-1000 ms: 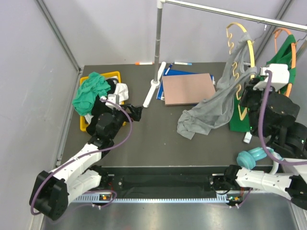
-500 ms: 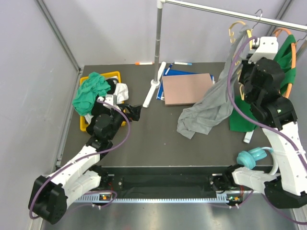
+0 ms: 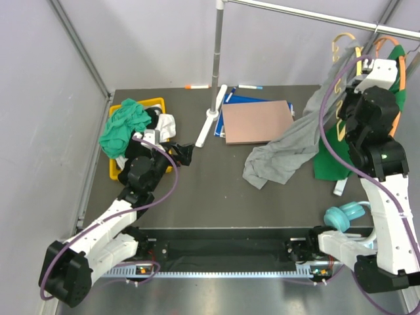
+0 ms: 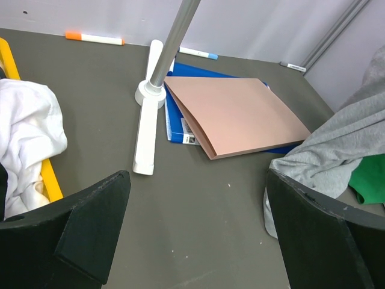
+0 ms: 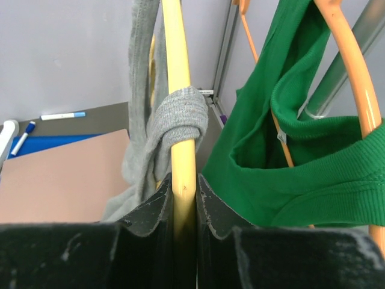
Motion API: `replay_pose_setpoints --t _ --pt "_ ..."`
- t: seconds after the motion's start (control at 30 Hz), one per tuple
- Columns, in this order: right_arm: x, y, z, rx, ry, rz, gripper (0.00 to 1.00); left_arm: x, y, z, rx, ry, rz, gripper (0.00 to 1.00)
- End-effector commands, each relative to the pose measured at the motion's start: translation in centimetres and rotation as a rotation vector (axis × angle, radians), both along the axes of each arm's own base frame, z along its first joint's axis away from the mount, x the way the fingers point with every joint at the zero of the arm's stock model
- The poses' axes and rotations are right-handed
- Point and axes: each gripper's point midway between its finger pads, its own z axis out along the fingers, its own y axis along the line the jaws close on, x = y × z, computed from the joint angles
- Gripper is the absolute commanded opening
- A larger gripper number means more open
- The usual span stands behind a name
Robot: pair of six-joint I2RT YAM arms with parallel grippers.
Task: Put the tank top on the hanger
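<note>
My right gripper (image 5: 183,192) is shut on the pale yellow hanger (image 5: 179,108) and holds it up near the rail at the back right (image 3: 342,52). The grey tank top (image 3: 285,147) hangs from the hanger by one strap, looped round the yellow arm (image 5: 180,117). Its lower part lies bunched on the table. My left gripper (image 4: 195,232) is open and empty, well above the table at the left, next to the yellow bin. The edge of the grey top (image 4: 328,159) shows at the right of the left wrist view.
A bright green tank top (image 5: 289,150) on an orange hanger (image 5: 352,78) hangs right beside the yellow hanger. A metal rail (image 3: 315,16) and its pole (image 3: 216,52) stand at the back. A brown folder (image 3: 257,121), markers, a yellow bin (image 3: 157,104) with teal cloth (image 3: 125,125), and teal headphones (image 3: 344,215) lie about.
My right arm has come down a little and moved toward the back right, bringing the yellow hanger with the grey top to the rail. The left arm has not moved.
</note>
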Motion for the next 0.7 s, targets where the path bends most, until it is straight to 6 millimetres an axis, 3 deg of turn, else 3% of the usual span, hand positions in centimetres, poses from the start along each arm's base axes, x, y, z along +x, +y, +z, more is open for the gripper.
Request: replay_pose_setpoints --t 0.0,0.23,0.37,0.53,0.57,0.67 --pt "-0.3 -0.2 0.8 0.066 -0.09 -0.006 0.0 0.0 -0.1 0.2 -0.007 -0.014 -0.001 0.99" --pt "-1.2 -0.2 0.4 0.088 -0.103 -0.002 0.03 0.2 -0.2 -0.1 -0.004 -0.005 -0.004 0.99" --pt "-1.9 0.1 1.3 0.095 -0.125 0.025 0.36 0.2 -0.2 -0.2 -0.002 -0.004 -0.006 0.99" --pt "-2.9 0.4 1.6 0.112 -0.131 0.042 0.69 0.3 0.3 -0.4 -0.005 0.002 0.026 0.99" --pt "-3.3 0.3 2.0 0.115 -0.145 0.043 0.81 0.3 0.4 -0.3 -0.006 -0.001 0.029 0.99" --pt "-4.6 -0.1 2.5 0.126 -0.169 0.031 0.98 0.3 0.7 -0.3 -0.008 -0.003 0.043 0.99"
